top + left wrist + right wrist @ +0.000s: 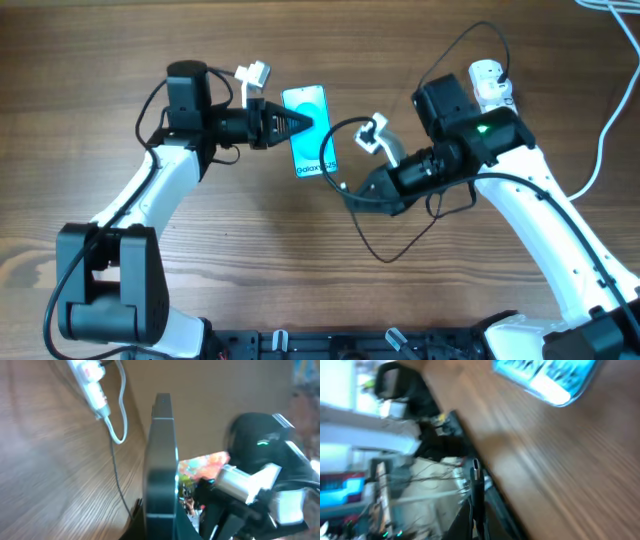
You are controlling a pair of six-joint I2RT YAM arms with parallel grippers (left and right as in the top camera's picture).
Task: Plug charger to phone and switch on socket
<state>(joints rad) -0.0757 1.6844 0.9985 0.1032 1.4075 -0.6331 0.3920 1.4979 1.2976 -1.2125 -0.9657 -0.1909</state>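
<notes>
The phone (pixel 312 150), with a cyan screen and "Galaxy S25" text, is held in the air over the table's upper middle. My left gripper (pixel 303 125) is shut on its left long side. In the left wrist view the phone (pixel 161 455) shows edge-on between my jaws (pixel 162 525). My right gripper (pixel 349 190) is just right of the phone's lower end, shut on the charger connector (pixel 476 472). The thin black charger cable (pixel 365 235) loops over the table. The phone (pixel 545 377) lies ahead in the blurred right wrist view. The white socket (pixel 489 83) lies at the back right, partly hidden by my right arm.
The socket's thick white cord (pixel 603 130) runs along the far right. In the left wrist view the socket (pixel 90 380) and its white cord (pixel 119 420) lie at the far left, with my right arm (pixel 260 475) close on the right.
</notes>
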